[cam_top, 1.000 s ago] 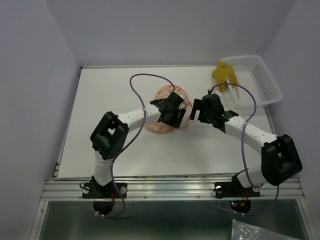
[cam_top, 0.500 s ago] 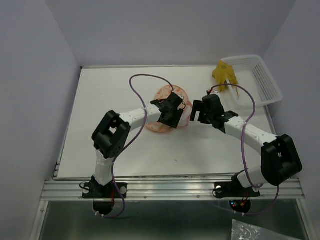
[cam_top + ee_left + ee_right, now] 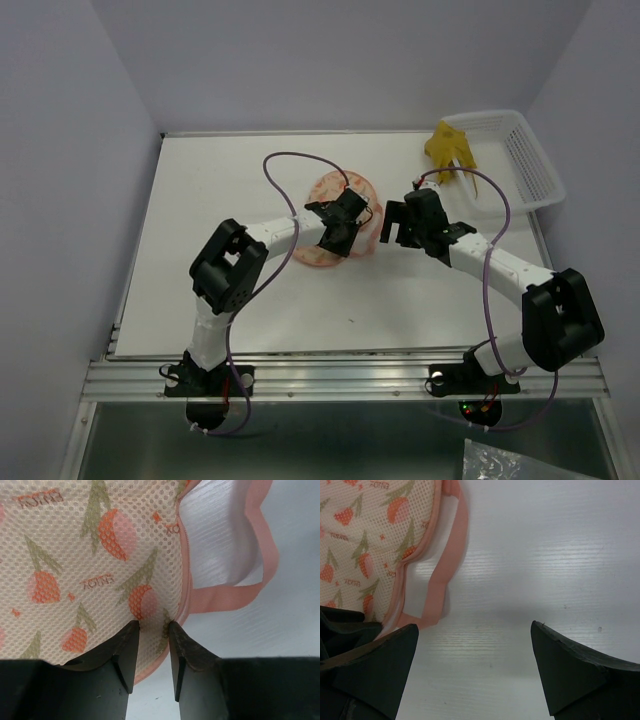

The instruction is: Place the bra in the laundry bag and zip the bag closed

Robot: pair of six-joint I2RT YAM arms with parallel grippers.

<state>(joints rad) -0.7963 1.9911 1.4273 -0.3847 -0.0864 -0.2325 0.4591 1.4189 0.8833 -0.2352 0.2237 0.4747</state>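
Note:
The laundry bag [image 3: 322, 190], peach mesh with orange tulip print and pink edging, lies mid-table. My left gripper [image 3: 342, 228] is over it. In the left wrist view my left gripper [image 3: 152, 630] is closing on a fold of the bag's mesh [image 3: 75, 555] near its pink edge, beside the pink loop [image 3: 235, 597]. My right gripper [image 3: 396, 222] is just right of the bag. In the right wrist view it [image 3: 474, 627] is wide open and empty above bare table, with the bag [image 3: 360, 550] and its loop [image 3: 442, 580] to its left. The yellow bra [image 3: 447, 150] hangs over the basket's left corner at the back right.
A white lattice basket [image 3: 525, 160] stands at the back right corner. Purple cables loop above both arms. Grey walls close in the table on three sides. A metal rail runs along the near edge.
My left arm's elbow has swung a little to the right and its gripper has turned slightly on the bag. The right arm has hardly moved.

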